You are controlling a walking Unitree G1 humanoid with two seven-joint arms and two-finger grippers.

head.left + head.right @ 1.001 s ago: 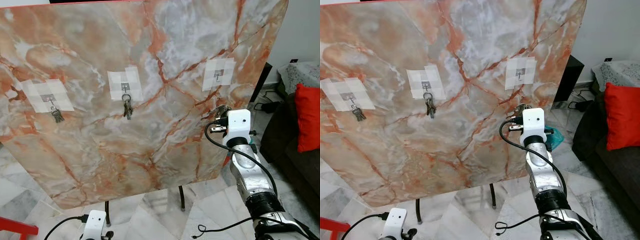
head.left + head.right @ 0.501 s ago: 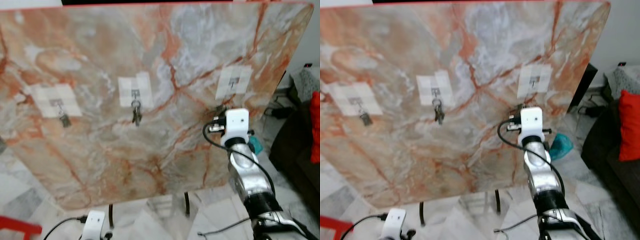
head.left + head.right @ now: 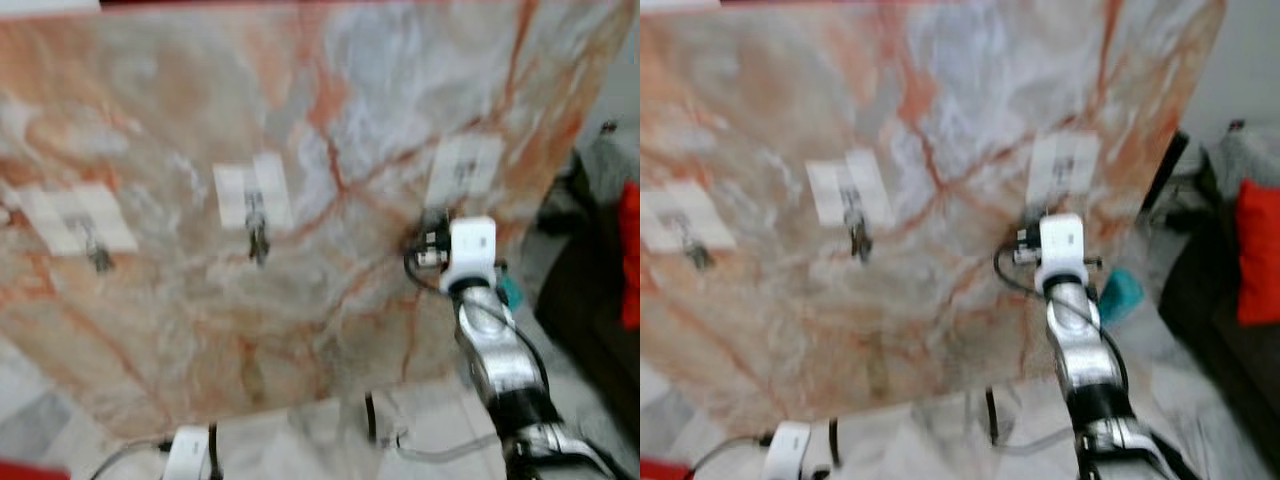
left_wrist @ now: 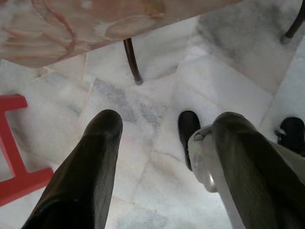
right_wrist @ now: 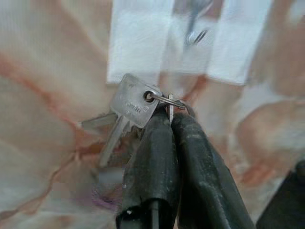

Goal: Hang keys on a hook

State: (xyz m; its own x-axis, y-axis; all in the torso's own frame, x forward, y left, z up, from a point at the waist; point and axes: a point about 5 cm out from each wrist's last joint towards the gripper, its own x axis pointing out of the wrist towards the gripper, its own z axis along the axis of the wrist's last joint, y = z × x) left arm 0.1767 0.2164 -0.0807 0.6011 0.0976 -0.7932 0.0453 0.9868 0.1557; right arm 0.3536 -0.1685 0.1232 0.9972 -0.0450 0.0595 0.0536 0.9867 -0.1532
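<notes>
The keys (image 5: 128, 107) are held by their ring between the closed jaws of the right gripper (image 5: 169, 125), which is raised against the marbled board (image 3: 300, 120) just below the rightmost white patch (image 3: 463, 168). In the right wrist view the fingers (image 5: 155, 157) are seen pinched together on the thin wire ring, while the flat silver key hangs off to one side of the fingertips, its blade trailing away at a slant across the marble. The hook (image 5: 196, 28) is seen beyond the fingertips, on the white patch, close to the ring but not yet touching it; the blur leaves its exact shape hard to read. The coming move is judged to turn on this gap: the ring lies short of the hook along the line of the fingers, so it would need to be carried further up the board and over the hook's tip before the jaws are opened. Two other sets of keys are already seen hanging on the board, one at the middle patch (image 3: 257, 238) and one at the far left patch (image 3: 99, 258). The right arm is clearly the nearer one. The left gripper (image 4: 162, 143) hangs low over the tiled floor (image 4: 228, 86) with its jaws spread wide and nothing between them.
</notes>
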